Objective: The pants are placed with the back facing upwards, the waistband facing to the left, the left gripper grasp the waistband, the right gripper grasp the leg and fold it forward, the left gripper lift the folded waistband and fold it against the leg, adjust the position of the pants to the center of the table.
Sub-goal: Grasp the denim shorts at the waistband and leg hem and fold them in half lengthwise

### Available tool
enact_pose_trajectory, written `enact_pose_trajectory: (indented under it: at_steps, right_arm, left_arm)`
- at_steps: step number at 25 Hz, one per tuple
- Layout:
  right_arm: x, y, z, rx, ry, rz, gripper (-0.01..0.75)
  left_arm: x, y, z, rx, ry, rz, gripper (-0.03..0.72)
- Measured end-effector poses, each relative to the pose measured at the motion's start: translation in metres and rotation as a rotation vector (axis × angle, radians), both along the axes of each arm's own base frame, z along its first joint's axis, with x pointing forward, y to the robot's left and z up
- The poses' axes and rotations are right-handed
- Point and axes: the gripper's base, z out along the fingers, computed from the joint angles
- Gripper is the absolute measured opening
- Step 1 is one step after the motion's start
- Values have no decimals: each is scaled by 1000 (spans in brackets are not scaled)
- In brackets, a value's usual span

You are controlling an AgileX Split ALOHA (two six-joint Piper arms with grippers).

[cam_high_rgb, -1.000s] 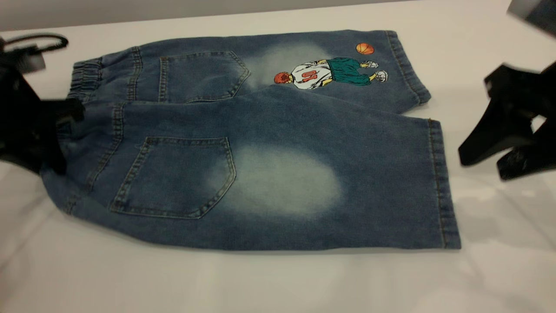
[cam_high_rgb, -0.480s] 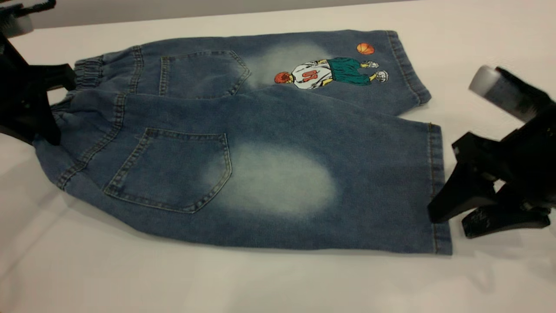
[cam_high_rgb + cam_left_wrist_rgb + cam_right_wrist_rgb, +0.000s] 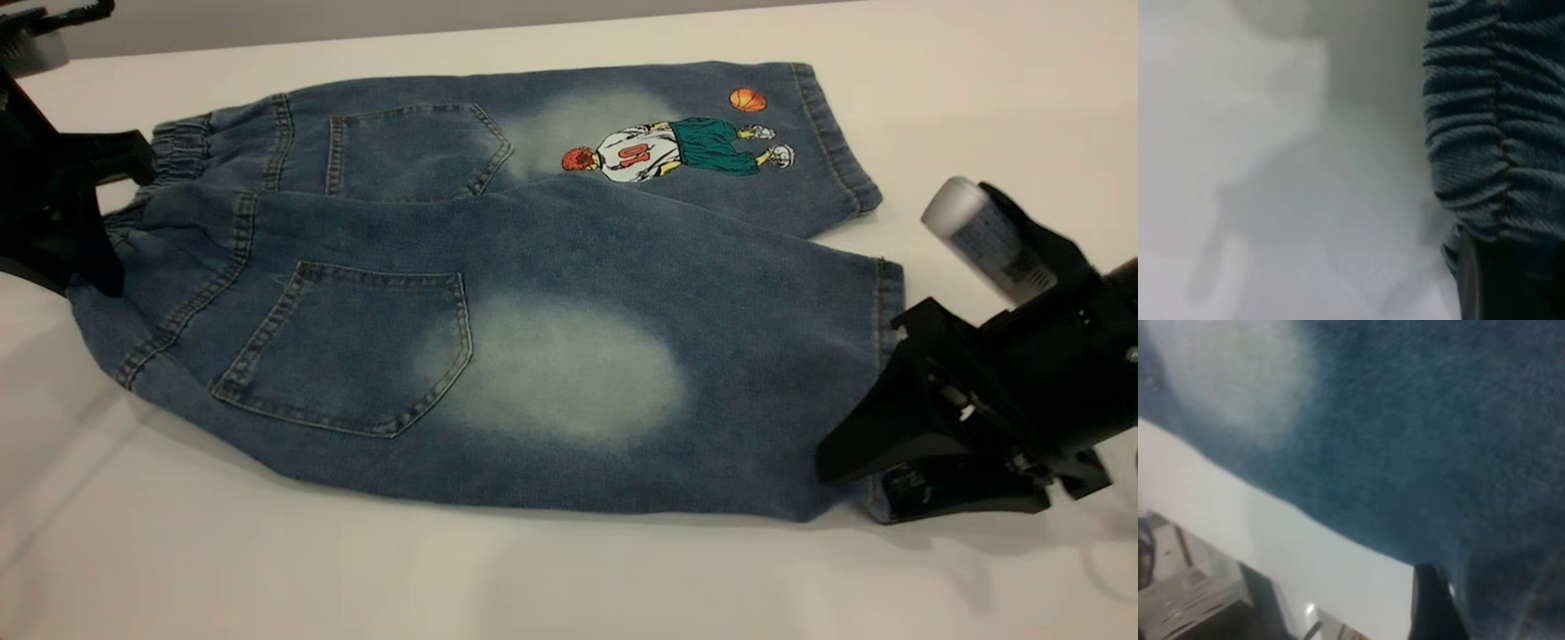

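The blue denim pants [image 3: 569,258] lie flat on the white table [image 3: 533,578], back pockets up and waistband [image 3: 178,151] to the left. My left gripper [image 3: 93,267] is at the near left end, shut on the ruffled waistband [image 3: 1491,120], which is raised a little. My right gripper [image 3: 845,489] is at the near right corner, open. Its upper finger lies over the hem of the leg [image 3: 569,373] with the pale oval fade, and its lower finger is under it. In the right wrist view the leg [image 3: 1418,440] fills the picture above one dark finger [image 3: 1431,603].
The far leg with the basketball-player print [image 3: 676,147] lies flat toward the back. Bare table [image 3: 1238,133] surrounds the pants on all sides. The table's back edge [image 3: 444,31] runs just behind the pants.
My right gripper came down and left onto the near leg's hem, whose corner has bunched inward. My left gripper first moved up and back with the waistband, then held still.
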Motion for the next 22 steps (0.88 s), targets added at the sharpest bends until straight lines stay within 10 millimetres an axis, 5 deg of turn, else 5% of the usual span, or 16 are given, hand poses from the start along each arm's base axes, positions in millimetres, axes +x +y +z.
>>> enact_pose_trajectory:
  at_steps: [5, 14, 22]
  right_arm:
    - [7, 2, 0, 29, -64, -43, 291]
    - [15, 3, 2, 45, -94, -37, 32]
    - [18, 4, 14, 53, -141, -16, 26]
  left_arm:
    - [0, 0, 0, 0, 2, -1, 134]
    - [-4, 0, -1, -2, 36, -7, 134]
    - [-12, -5, 0, -3, 112, -73, 134]
